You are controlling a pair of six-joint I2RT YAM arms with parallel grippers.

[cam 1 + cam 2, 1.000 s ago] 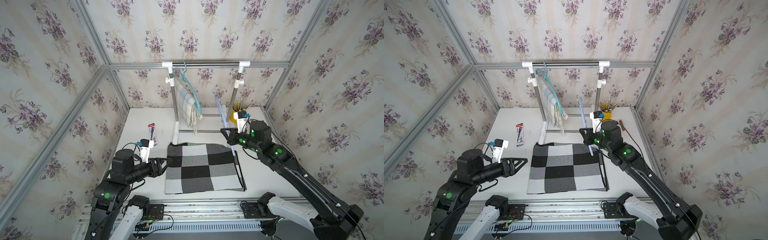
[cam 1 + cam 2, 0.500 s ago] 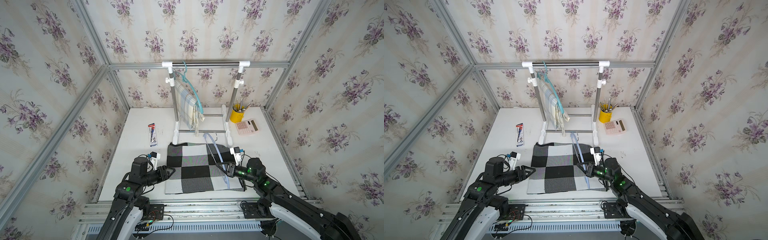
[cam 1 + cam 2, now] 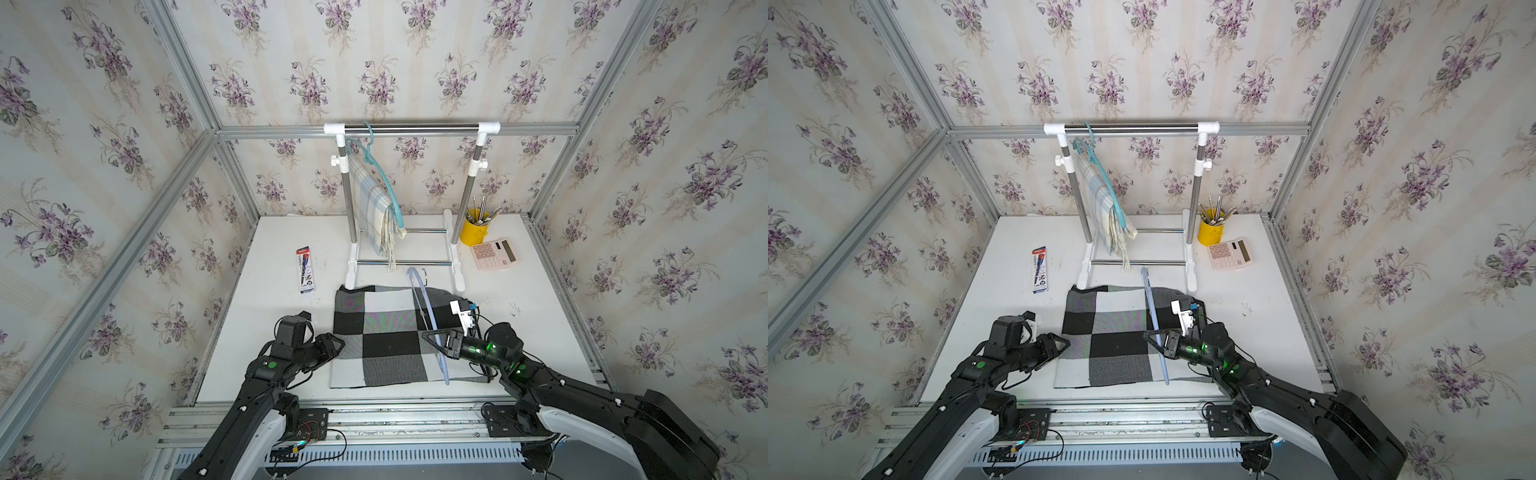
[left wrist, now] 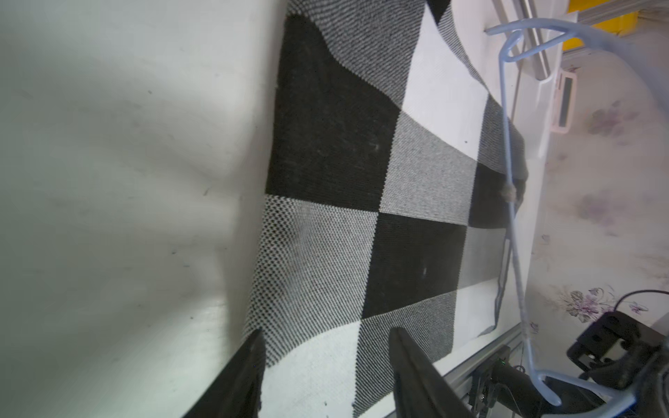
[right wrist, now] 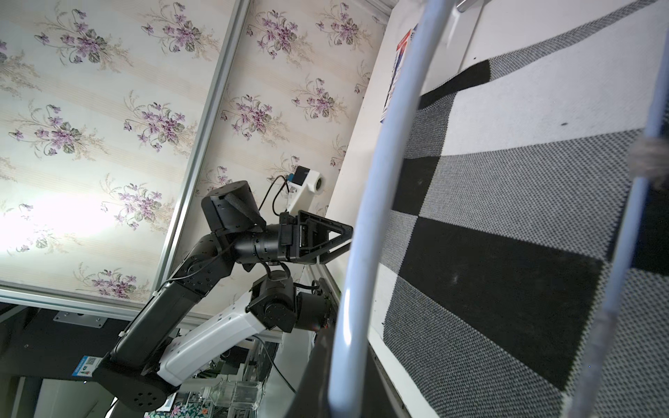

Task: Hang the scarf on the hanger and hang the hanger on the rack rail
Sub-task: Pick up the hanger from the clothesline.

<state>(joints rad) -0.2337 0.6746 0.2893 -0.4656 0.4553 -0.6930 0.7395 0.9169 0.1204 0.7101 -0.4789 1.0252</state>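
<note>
— Where's the scarf point(image 3: 386, 332)?
— Flat on the table point(image 3: 282, 324), in front of the rack point(image 3: 415, 129).
— And the grippers?
— The right gripper point(image 3: 432, 338) is clamped on the pale blue hanger point(image 3: 1151, 307), holding it over the scarf's right side. The left gripper point(image 3: 338, 343) sits at the scarf's left edge, jaws about halfway apart and empty.

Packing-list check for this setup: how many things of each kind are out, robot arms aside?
Scarves: 2 (checkered scarf, plaid scarf)
Hangers: 2 (teal hanger, pale blue hanger)
Clothes rack: 1
Yellow pen cup: 1
Calculator: 1
Pen pack: 1
Total: 8
</note>
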